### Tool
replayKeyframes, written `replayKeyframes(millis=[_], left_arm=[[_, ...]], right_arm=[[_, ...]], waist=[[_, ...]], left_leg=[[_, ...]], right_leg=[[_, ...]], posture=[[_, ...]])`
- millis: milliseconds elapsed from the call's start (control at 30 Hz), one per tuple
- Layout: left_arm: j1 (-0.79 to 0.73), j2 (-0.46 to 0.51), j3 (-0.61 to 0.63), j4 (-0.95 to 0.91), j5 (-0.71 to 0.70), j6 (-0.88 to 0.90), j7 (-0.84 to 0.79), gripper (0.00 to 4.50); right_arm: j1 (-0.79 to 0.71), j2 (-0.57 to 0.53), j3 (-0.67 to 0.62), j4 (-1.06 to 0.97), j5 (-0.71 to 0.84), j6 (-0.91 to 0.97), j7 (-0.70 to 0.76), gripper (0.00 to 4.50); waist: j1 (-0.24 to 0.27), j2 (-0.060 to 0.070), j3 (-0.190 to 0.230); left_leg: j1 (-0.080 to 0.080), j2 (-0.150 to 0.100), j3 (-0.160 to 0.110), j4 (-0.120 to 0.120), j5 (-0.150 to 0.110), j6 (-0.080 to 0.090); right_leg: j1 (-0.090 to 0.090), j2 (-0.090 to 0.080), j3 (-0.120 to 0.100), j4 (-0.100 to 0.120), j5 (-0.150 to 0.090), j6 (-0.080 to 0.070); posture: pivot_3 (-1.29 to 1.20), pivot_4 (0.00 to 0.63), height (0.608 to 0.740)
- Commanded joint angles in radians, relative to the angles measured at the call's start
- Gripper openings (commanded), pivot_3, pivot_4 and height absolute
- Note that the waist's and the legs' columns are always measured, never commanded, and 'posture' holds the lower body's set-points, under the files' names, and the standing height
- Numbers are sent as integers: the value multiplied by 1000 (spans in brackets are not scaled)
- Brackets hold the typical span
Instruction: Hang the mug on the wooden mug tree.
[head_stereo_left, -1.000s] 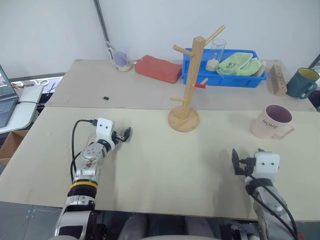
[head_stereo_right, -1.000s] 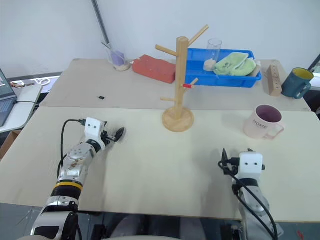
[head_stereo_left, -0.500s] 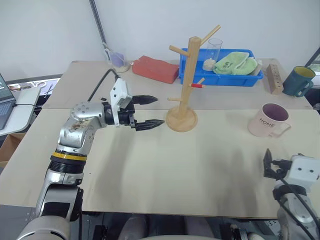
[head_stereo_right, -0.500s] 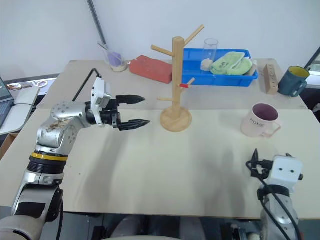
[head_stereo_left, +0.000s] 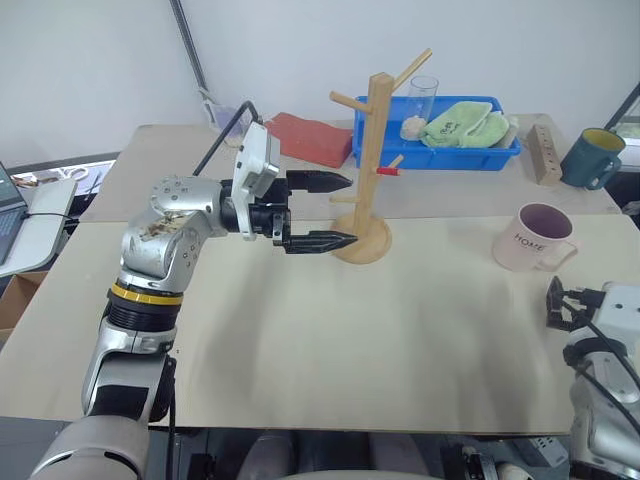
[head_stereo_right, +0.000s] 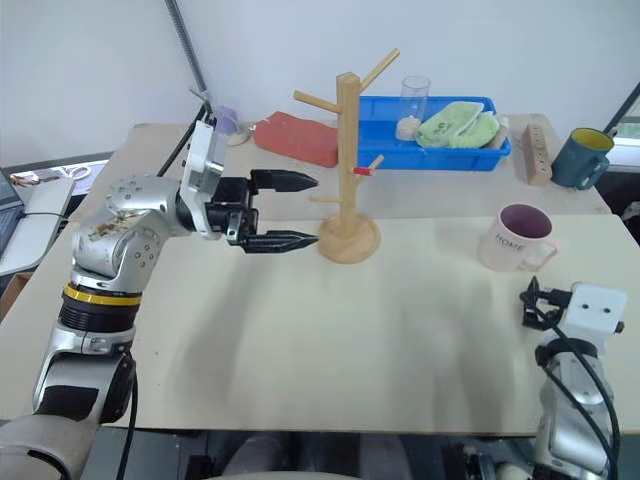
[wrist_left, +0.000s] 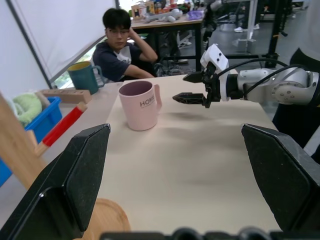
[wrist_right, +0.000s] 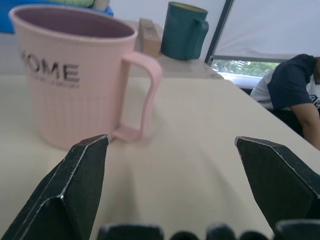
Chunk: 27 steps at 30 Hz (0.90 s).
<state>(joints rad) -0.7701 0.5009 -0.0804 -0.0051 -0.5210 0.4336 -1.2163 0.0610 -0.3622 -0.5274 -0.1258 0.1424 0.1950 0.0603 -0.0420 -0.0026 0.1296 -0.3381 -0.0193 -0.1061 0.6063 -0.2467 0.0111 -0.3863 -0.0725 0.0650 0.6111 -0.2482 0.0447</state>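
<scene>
Left tool hangs above the table, level and aimed toward three o'clock, its two black fingers spread well apart and carrying nothing. Its tips sit just beside the wooden mug tree, on the nine o'clock side of the post, without touching it. And the tree itself stands upright on its round base near the middle of the table, pegs angling out, one short peg red-tipped at three o'clock of the post.

Over to the mug: pale pink, dark purple inside, "HOME" on its side, upright on the table well off at three o'clock from the tree, handle turned toward the four o'clock side. Nothing is gripping it!

Right tool hovers low at the table's near right corner, at about six o'clock from the mug, near it but apart. In the right wrist view its fingers stand wide apart, empty, with the mug ahead and off to the left and the handle in plain sight.

Back row now: a blue tray with a green cloth at one o'clock of the tree, a clear glass tumbler at its corner, a red brick at eleven o'clock, a small wooden block with holes, and a dark teal mug at the far right edge. A seated person shows in the left wrist view beyond the table.
</scene>
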Motion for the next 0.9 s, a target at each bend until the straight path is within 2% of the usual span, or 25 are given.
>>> replayKeyframes(millis=[33, 367, 900], left_arm=[[3, 8, 38, -62, -29, 12, 26, 4500], [30, 20, 36, -105, -29, 18, 38, 4500], [31, 25, 42, -114, -30, 16, 58, 4500]], right_arm=[[-52, -30, -24, 55, 17, -50, 4, 4478], [-193, -74, -23, 268, 22, -117, 6, 4478], [-316, -134, 1, 548, 26, -237, 28, 4478]], waist=[[1, 0, 0], [0, 0, 0], [-2, 0, 0]], left_leg=[[0, 0, 0, 0, 0, 0], [0, -1, 1, 0, 0, 0], [0, -1, 2, 0, 0, 0]], right_leg=[[0, 0, 0, 0, 0, 0], [0, 0, 1, 0, 0, -1], [0, 0, 2, 0, 1, -1]], posture=[[0, 150, 740], [0, 150, 740], [0, 150, 740]])
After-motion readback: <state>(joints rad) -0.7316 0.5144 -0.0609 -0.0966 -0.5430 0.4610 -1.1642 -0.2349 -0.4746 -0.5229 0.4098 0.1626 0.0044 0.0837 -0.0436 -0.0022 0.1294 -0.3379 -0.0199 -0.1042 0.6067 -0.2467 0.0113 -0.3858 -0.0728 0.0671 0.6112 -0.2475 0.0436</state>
